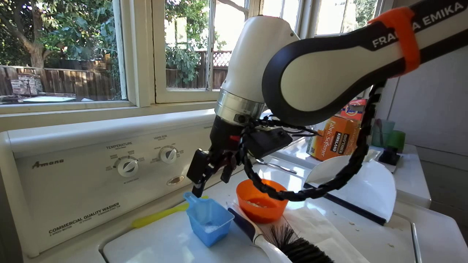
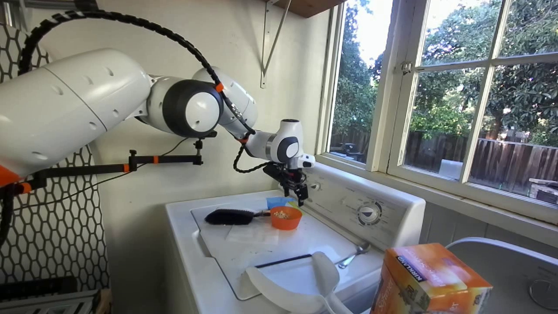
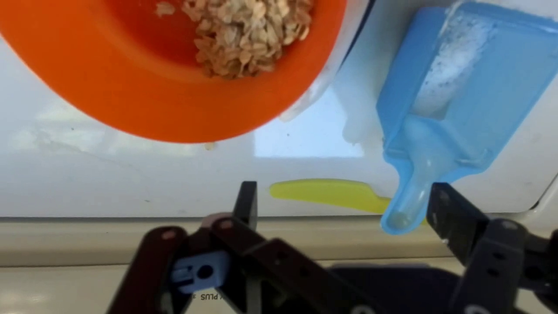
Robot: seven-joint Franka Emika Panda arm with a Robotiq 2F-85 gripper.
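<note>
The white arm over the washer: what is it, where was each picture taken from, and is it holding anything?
It's a robot arm. Two pictures come from cameras standing apart; the close-up, from one on its wrist. On the washer are an orange bowl of flakes, a brush, a white dustpan, a yellow utensil and a blue scoop. The gripper, its black pincer, stands open and seems to hold nothing. In the close-up, one finger appears beside the scoop's handle; whether they touch is hard to tell.
</note>
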